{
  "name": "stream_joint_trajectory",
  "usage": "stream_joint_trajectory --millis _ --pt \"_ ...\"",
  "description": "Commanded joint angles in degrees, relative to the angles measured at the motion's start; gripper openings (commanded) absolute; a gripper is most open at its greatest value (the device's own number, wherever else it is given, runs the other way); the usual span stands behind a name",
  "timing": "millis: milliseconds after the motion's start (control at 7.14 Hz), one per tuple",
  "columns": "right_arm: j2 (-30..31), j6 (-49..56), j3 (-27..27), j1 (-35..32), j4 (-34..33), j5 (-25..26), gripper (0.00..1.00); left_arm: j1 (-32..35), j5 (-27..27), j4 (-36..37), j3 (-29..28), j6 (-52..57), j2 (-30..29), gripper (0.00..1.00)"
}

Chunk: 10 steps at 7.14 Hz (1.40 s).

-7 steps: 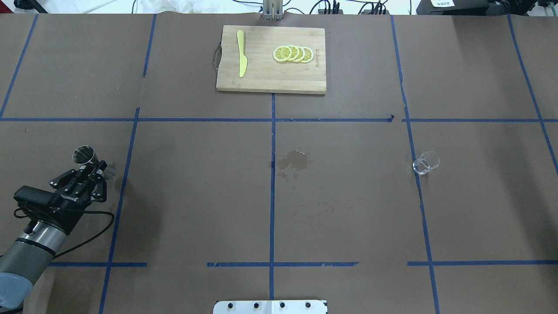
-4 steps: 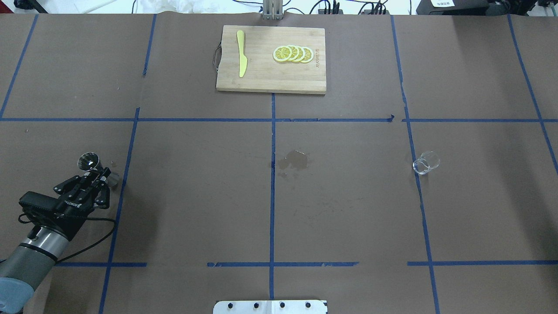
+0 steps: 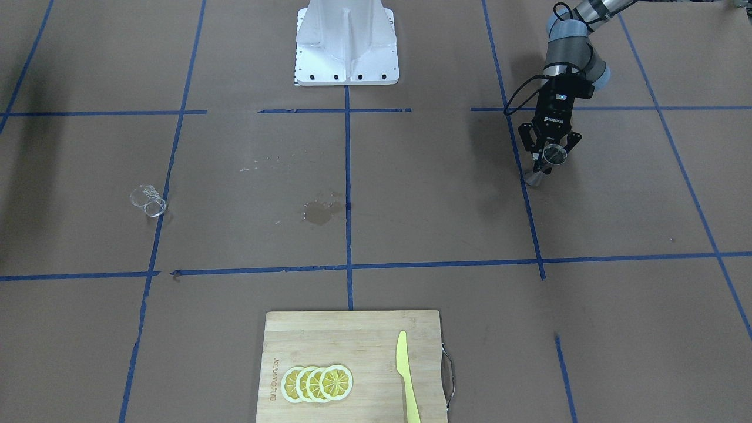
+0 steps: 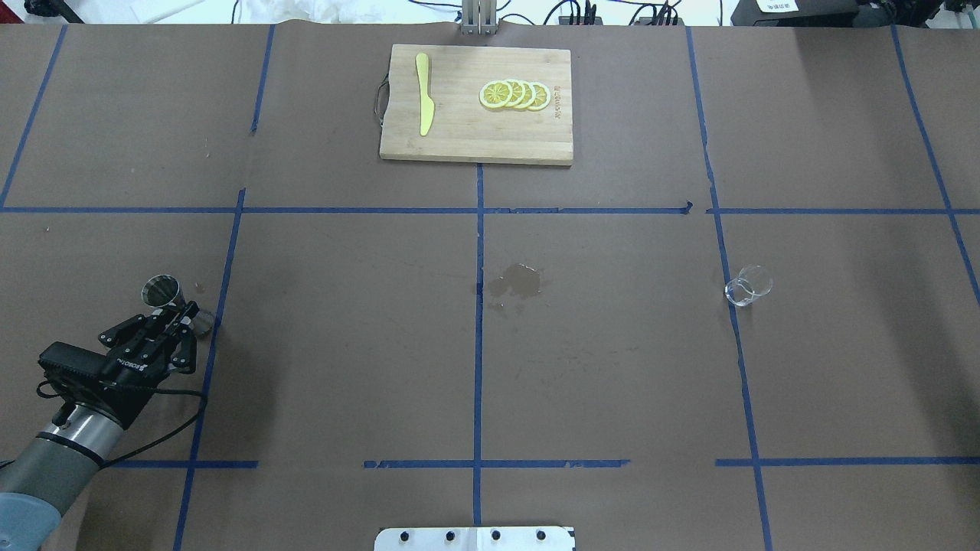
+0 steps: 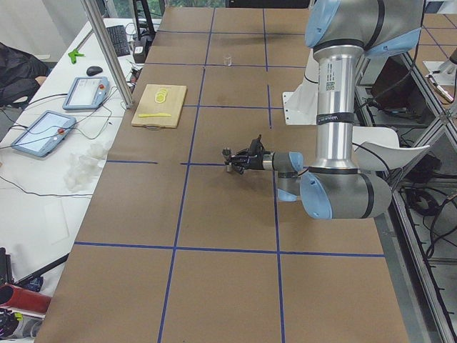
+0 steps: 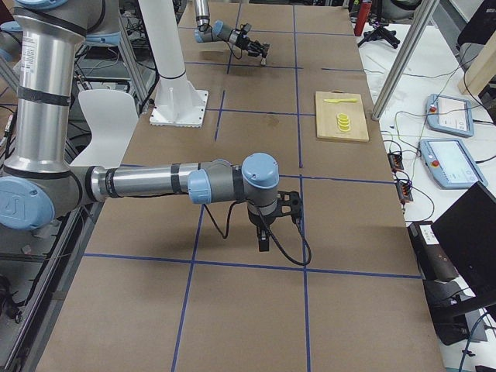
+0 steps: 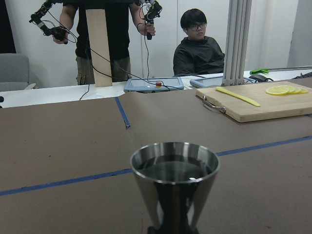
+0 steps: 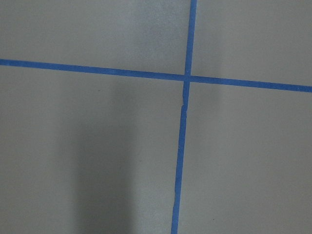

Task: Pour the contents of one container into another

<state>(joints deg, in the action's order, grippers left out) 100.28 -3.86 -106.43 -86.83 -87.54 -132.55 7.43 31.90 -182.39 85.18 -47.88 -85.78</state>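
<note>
The steel jigger (image 4: 162, 291) is at the table's left, upright with a slight tilt, and my left gripper (image 4: 184, 312) is shut on its narrow waist. In the front-facing view the jigger (image 3: 553, 155) has its lower cone close to the paper; contact is unclear. At the lower middle of the left wrist view is the jigger's upper cone (image 7: 174, 175), its mouth open upward. The clear glass cup (image 4: 748, 285) stands alone far to the right, also seen as the glass cup (image 3: 148, 200). My right gripper (image 6: 264, 237) hangs over bare table, pointing down; I cannot tell its state.
A wet stain (image 4: 521, 282) marks the table's middle. At the far side lies a wooden cutting board (image 4: 459, 138) with a yellow knife (image 4: 423, 93) and lemon slices (image 4: 514, 94). Two people (image 7: 197, 48) are beyond the far edge. The robot's base plate (image 4: 475, 539) sits at the near edge.
My left gripper has carried the jigger a little toward the robot and lower. The glass cup has not moved.
</note>
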Motion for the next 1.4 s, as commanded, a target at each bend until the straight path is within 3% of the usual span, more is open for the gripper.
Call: stream_joint_trajectory --millis 0,981,1261 --pt "0.3 0.0 -0.1 0.0 0.0 0.0 1.00 -0.1 0.0 -0.1 -0.4 0.0 -0.1 0.26" --pt "0.4 0.0 -0.2 -0.1 0.0 -0.1 1.00 -0.1 0.0 -0.2 -0.3 0.0 -0.1 0.35" --pt "0.4 0.0 -0.3 0.0 0.0 -0.1 1.00 -0.1 0.0 -2.2 -0.5 0.0 -0.1 0.12"
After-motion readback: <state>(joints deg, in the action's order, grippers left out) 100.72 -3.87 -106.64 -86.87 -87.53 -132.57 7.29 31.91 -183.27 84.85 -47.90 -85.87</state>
